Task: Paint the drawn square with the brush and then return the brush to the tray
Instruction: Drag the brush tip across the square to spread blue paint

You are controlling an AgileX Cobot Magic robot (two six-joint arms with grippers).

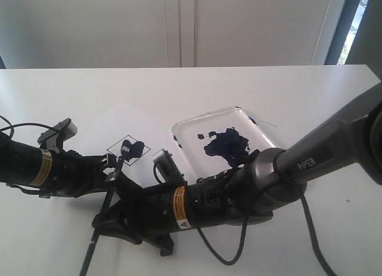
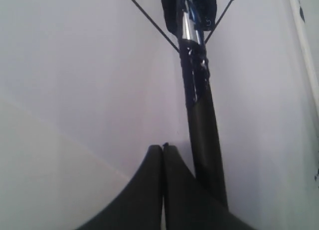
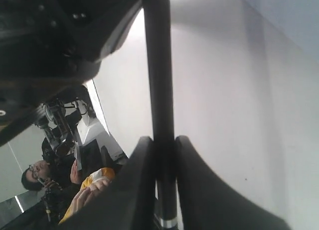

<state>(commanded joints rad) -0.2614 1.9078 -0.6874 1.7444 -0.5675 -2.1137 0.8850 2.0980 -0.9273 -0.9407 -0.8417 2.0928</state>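
While the right claw (image 3: 162, 145) pinches the brush (image 3: 158, 90) by its handle, the bristles sit ahead of it on the drawn square (image 1: 116, 148). The tray (image 1: 194, 123) lies off to the claw's side, back along that arm.

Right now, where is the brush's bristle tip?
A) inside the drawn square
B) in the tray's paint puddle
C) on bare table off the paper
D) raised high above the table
A: the tip of the brush sits inside the drawn square, apart from the tray.
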